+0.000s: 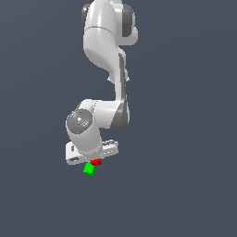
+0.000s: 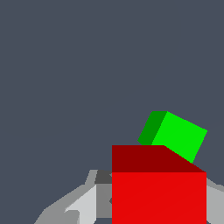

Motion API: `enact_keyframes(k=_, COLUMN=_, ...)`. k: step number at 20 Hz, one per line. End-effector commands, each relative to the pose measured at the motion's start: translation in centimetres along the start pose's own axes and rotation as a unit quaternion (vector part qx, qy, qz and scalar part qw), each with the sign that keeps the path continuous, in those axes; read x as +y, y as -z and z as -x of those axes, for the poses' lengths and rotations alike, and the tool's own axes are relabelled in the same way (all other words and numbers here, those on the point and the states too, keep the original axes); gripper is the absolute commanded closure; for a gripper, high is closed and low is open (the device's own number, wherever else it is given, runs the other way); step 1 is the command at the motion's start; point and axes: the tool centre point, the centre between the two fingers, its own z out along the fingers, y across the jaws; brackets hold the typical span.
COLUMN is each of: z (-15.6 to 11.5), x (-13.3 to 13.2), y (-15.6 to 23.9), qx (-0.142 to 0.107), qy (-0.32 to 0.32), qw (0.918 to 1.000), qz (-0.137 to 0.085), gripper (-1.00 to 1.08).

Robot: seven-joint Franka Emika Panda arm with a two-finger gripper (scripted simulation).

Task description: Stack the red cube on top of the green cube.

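The red cube sat between the fingers of the claw, filling the near part of the wrist view; one grey finger showed on one side of it and a sliver of the other finger on the opposite side, both tight against its faces, so the claw was closed narrowly on the red cube; the cube's top face read darker than its bright front face. Just beyond the claw and the held cube lay the green cube, turned at an angle to the red one and partly hidden behind it in the wrist view; whether the two cubes touched could not be told. In the exterior view the claw hung beneath the white arm; the red cube showed only as a small patch at its fingertips, and the green cube lay beside it, slightly toward the exterior view's left. The dark grey ground extended past both cubes.
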Motion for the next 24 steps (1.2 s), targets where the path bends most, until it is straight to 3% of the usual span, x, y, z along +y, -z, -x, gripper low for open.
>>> enact_keyframes(k=1, z=-0.5, x=1.1, y=-0.3, qx=0.000, qy=0.000, qw=1.0000, qz=0.000, gripper=1.08)
enact_keyframes(k=17, z=-1.8, x=3.6, y=-1.0, qx=0.000, qy=0.000, qw=1.0000, qz=0.000, gripper=1.08)
enact_keyframes(k=18, z=-1.8, x=3.6, y=-1.0, qx=0.000, qy=0.000, qw=1.0000, qz=0.000, gripper=-0.92)
enact_keyframes(k=24, z=-1.8, x=3.6, y=-1.0, qx=0.000, qy=0.000, qw=1.0000, qz=0.000, gripper=-0.92)
